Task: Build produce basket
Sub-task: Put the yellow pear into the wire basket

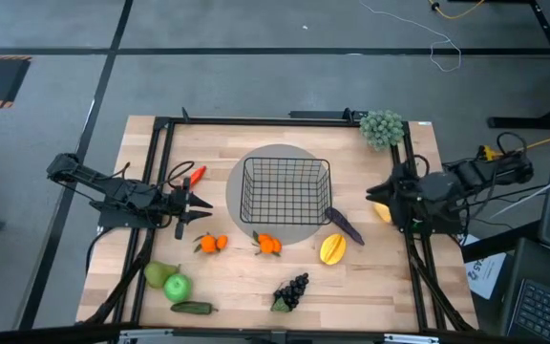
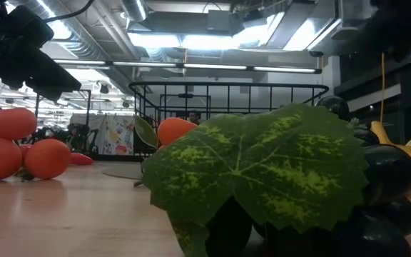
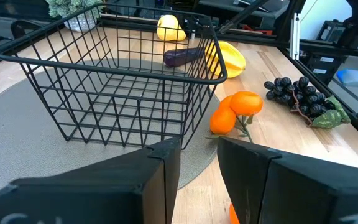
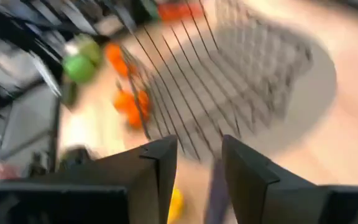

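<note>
**Empty basket on the disc, produce scattered around it**

The black wire basket (image 1: 286, 189) stands empty on a flat grey round disc (image 1: 246, 229) at the middle of the wooden table (image 1: 390, 287). Produce lies around it: a purple eggplant (image 1: 344, 225) just beside its right corner, a yellow fruit (image 1: 332, 249) near that, two orange clusters (image 1: 268, 245) (image 1: 210, 244) in front, dark grapes (image 1: 292, 290) nearer the front edge, and a pear (image 1: 157, 274), green apple (image 1: 178, 288) and cucumber (image 1: 192, 308) at the front left.

The left gripper (image 1: 197, 206) hovers left of the basket, its fingers slightly apart and holding nothing. The right gripper (image 1: 378, 191) is moving high above the table's right side beside another yellow fruit (image 1: 382, 212), fingers apart and empty. A pale green bushy cluster (image 1: 382, 127) rests at the back right corner.
</note>
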Robot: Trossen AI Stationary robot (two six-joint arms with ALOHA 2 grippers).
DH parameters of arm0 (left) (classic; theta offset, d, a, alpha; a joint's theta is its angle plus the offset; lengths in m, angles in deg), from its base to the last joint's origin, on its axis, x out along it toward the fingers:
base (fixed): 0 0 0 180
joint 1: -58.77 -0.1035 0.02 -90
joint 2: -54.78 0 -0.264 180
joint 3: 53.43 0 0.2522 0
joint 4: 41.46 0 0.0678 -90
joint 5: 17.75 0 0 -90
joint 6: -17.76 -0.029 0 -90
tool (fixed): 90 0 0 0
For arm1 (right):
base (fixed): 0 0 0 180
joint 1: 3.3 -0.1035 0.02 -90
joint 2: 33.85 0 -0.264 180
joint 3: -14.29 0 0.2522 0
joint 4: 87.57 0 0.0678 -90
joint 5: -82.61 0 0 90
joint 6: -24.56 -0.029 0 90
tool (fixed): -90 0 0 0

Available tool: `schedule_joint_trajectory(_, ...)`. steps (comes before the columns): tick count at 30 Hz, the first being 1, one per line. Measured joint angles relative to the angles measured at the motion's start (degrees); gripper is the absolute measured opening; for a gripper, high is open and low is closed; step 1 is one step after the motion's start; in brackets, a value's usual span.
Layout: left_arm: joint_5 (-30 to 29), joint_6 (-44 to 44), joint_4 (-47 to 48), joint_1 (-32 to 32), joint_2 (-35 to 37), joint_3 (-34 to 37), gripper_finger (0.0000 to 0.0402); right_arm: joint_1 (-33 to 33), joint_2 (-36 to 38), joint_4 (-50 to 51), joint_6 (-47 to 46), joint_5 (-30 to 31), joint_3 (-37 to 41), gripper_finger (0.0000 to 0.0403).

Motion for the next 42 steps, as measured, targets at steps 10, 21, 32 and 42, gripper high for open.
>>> schedule_joint_trajectory(10, 0.0, 0.0, 0.0, -0.01, 0.01, 0.01, 0.0096, -0.02, -9.49, 12.28, -17.15, -10.69, -0.03, 0.0118)
schedule_joint_trajectory(21, 0.0, 0.0, 0.0, 0.0, 0.0, 0.01, 0.0096, -0.04, -24.16, 18.61, -26.55, -18.26, -0.03, 0.0118)
schedule_joint_trajectory(32, 0.0, 0.0, 0.0, 0.0, 0.0, 0.0, 0.0096, -0.09, -42.6, 19.07, -40.35, -21.42, -0.01, 0.0118)
schedule_joint_trajectory(42, 0.0, 0.0, 0.0, -0.01, 0.02, 0.0, 0.0096, 0.28, -54.03, 19.53, -41.69, -23.02, 0.01, 0.0118)
